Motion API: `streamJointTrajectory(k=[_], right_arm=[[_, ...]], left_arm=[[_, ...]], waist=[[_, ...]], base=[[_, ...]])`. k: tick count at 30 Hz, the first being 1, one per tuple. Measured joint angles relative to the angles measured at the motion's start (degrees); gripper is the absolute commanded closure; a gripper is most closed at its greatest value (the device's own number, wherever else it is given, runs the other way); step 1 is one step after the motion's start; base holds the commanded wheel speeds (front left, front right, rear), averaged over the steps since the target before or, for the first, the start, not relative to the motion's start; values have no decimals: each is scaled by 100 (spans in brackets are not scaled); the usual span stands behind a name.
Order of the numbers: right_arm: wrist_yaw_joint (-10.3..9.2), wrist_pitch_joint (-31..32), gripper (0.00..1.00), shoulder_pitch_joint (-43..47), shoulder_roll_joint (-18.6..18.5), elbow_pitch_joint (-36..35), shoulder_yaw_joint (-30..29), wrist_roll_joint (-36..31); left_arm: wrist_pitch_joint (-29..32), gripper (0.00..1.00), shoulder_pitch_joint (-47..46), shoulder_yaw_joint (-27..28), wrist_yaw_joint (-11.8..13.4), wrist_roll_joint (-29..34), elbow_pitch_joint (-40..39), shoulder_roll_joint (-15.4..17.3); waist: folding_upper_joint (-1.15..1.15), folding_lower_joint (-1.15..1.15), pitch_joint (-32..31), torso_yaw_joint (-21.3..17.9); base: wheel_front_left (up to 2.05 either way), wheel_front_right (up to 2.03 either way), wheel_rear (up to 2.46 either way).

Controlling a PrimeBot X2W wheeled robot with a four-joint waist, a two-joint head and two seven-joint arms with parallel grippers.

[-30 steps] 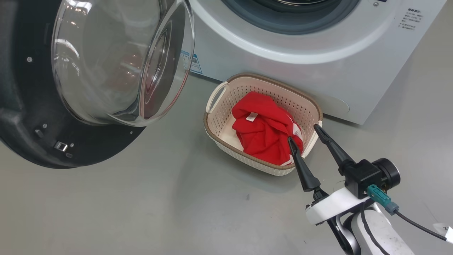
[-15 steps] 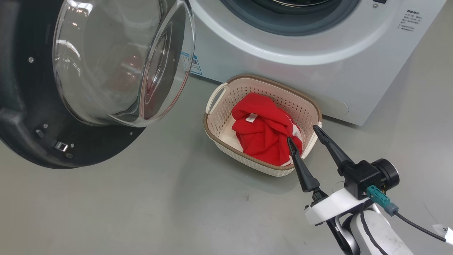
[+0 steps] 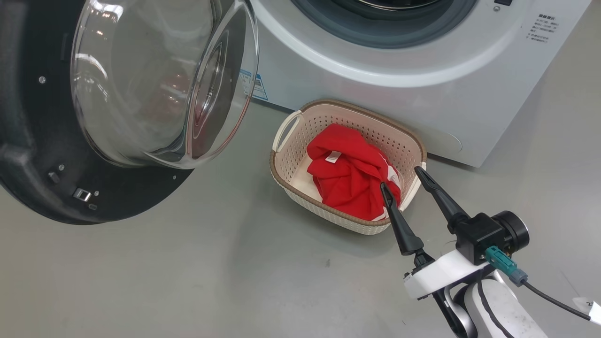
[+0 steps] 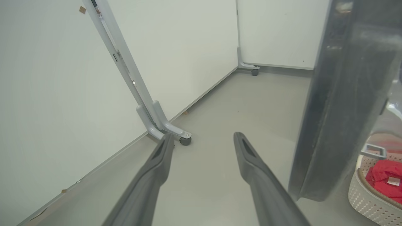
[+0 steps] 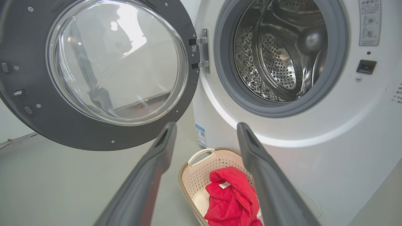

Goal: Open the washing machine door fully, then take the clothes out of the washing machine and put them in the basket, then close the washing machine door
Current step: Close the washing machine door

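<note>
The washing machine door (image 3: 117, 94) hangs wide open at the left, glass bowl facing me. The washing machine (image 3: 422, 94) stands behind the basket (image 3: 281, 180) on the floor. Red clothes (image 3: 350, 180) lie in the basket. My right gripper (image 3: 399, 178) is open over the basket's right end, holding nothing. In the right wrist view that gripper (image 5: 206, 125) looks at the door (image 5: 110, 62), the bare steel drum (image 5: 279, 53), the basket (image 5: 191, 175) and the clothes (image 5: 232, 197). My left gripper (image 4: 203, 136) is open and empty just left of the door's dark outer edge (image 4: 339, 110).
White partition panels on a grey wheeled foot (image 4: 169, 128) stand beyond the left gripper, with a second castor (image 4: 254, 71) at the far corner. Grey floor (image 3: 211, 272) spreads before the basket. A door hinge (image 5: 201, 50) joins door and machine.
The head view has drifted very slightly. My right gripper, the basket and the clothes stay where they were. My left gripper has gone from shut to open.
</note>
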Motion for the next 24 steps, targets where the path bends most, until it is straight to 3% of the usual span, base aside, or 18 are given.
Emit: streamJointTrajectory(k=[20, 21, 22, 24], right_arm=[[0, -7, 0, 0, 19, 36, 12, 51], [0, -7, 0, 0, 20, 38, 13, 51], [0, -8, 0, 0, 20, 41, 15, 51], [0, -8, 0, 0, 23, 43, 20, 51]], left_arm=[[-59, 0, -62, -55, -1, 151, 133, 65], [-59, 54, -87, -62, -1, 149, 133, 81], [-59, 100, -120, -79, -1, 149, 133, 100], [-59, 100, -165, -104, -1, 107, 116, 111]], waist=[[0, 0, -4, -13], [0, 0, -5, -14], [0, 0, -5, -16], [0, 0, -4, -21]], base=[[0, 0, 0], [0, 0, 0], [0, 0, 0], [0, 0, 0]])
